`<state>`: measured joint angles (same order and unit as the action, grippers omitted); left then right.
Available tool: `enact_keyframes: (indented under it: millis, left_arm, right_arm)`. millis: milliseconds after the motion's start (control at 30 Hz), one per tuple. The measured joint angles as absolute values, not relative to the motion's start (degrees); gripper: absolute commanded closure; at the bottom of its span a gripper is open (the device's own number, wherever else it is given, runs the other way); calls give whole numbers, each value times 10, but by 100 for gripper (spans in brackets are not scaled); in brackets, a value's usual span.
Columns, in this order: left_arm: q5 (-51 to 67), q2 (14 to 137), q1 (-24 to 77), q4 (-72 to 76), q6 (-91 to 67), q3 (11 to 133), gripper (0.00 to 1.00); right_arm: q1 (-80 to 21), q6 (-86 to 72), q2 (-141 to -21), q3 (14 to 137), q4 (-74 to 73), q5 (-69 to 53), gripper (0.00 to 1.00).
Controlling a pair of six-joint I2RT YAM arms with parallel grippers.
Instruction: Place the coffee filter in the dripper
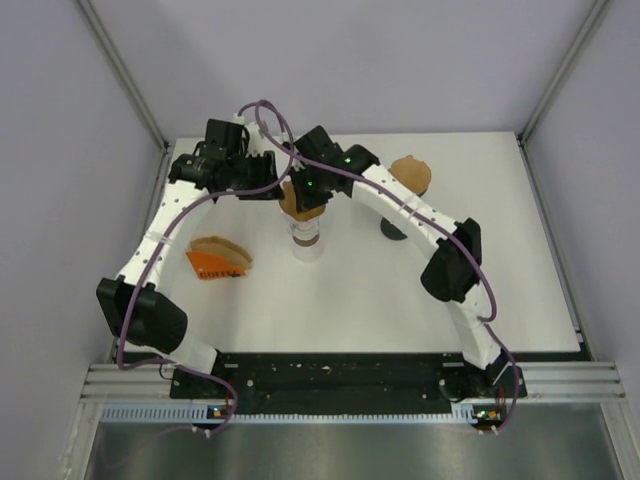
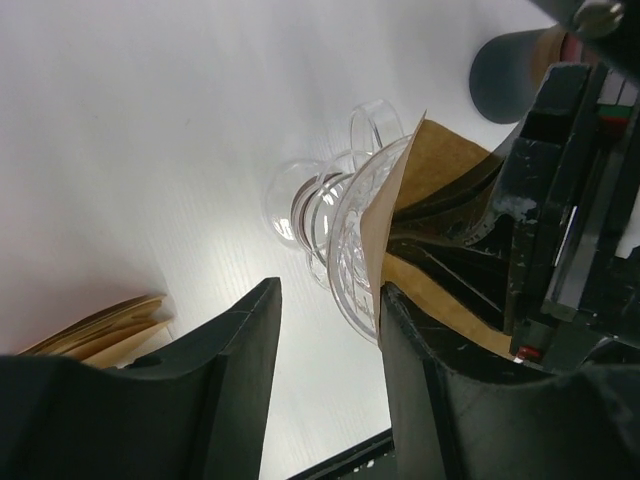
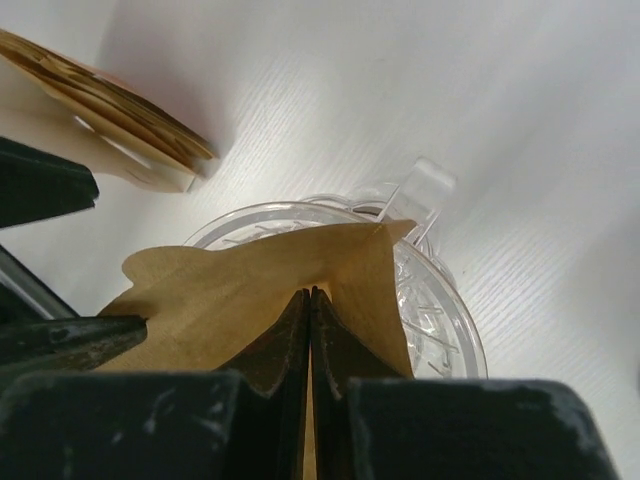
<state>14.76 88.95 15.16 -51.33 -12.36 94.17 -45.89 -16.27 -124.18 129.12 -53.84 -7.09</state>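
Grey walls (image 1: 400, 60) w/ metal corner posts (image 1: 120, 70) enclose a white desk (image 1: 520, 300). Mid-desk, the right gripper (image 3: 308, 300) is clenched on the brown coffee filter (image 3: 250, 285), held at the mouth of the clear dripper (image 3: 440, 320). The left gripper (image 2: 330, 290) is released, jaws apart beside the dripper rim. Spare filters (image 1: 222, 248) lie to the left.

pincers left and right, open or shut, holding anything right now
left pincer: open, holding nothing
right pincer: shut on the coffee filter, over the dripper
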Motion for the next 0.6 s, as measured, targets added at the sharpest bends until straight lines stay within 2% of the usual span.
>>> enact_keyframes:
  millis: [133,600]
  left_arm:
    - [163,887,150,-509,-130,915,58]
    - [190,888,143,-499,-141,886,59]
  right_arm:
    - [-466,-153,-1260,1321,-564,-40,100]
    - [-480,-135,-1294,1345,-597,16,100]
